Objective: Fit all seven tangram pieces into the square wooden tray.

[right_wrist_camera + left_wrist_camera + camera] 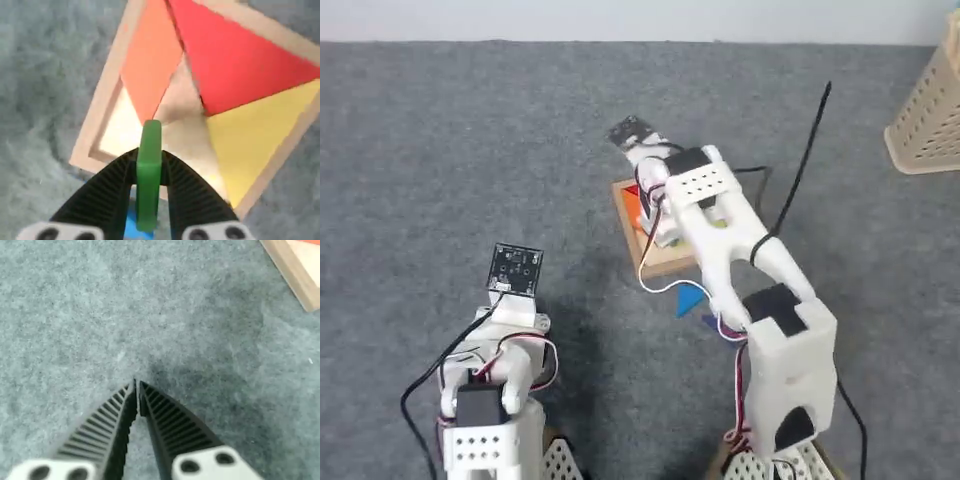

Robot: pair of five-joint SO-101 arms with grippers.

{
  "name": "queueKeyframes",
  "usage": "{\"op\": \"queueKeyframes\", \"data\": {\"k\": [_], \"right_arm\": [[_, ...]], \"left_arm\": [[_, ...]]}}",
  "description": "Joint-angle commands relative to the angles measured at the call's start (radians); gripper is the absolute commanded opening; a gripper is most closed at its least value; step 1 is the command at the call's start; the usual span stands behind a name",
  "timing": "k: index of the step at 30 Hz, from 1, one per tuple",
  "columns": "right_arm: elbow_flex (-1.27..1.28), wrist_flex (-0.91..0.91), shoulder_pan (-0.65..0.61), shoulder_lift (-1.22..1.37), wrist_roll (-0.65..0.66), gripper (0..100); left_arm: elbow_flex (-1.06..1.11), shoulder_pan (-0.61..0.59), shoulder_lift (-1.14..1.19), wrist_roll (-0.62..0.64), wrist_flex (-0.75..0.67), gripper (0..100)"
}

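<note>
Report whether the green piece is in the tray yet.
Not in. The right tool grips the green piece on edge, over the bare gap in the tray.

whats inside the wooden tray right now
An orange piece, a red triangle and a yellow triangle; the right gripper, holding a green piece, hides part of the tray.

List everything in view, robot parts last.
wooden tray: one, light wood, on the carpet
red triangle: one, red, in the tray
orange piece: one, orange, in the tray
yellow triangle: one, yellow, in the tray
green piece: one, green, held above the tray
blue triangle: one, blue, on the carpet near the tray
dark blue piece: one, dark blue, beside the blue triangle
perforated basket: one, beige, high view's far right
carpet: one, grey, under everything
left pincer: one, black, shut, over carpet
right pincer: one, black, shut on green piece
</note>
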Motion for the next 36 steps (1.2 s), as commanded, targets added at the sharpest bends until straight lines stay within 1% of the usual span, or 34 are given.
{"op": "queueKeyframes", "data": {"k": [1,4,7,14,22,26,31,36], "right_arm": [[-0.008,-0.015,-0.002,-0.018,0.032,2.0],[-0.008,0.002,0.001,-0.021,0.032,7.5],[-0.008,0.007,-0.001,-0.022,0.034,10.9],[-0.009,0.007,0.008,-0.027,0.052,11.0],[-0.029,0.01,0.053,-0.062,0.046,10.9],[-0.011,0.039,0.019,-0.085,0.077,10.2],[0.041,0.035,-0.035,-0.087,0.186,0.4],[0.04,0.044,-0.028,-0.096,0.189,0.7]], "left_arm": [[-0.008,-0.005,0.0,-0.008,0.005,1],[-0.008,-0.005,0.0,-0.008,0.005,1],[-0.008,-0.005,0.0,-0.008,0.005,1],[-0.008,-0.005,0.0,-0.008,0.005,1],[-0.008,-0.005,0.0,-0.008,0.005,1],[-0.008,-0.005,0.0,-0.008,0.005,1],[-0.008,-0.005,0.0,-0.008,0.005,1],[-0.008,-0.005,0.0,-0.008,0.005,1]]}}
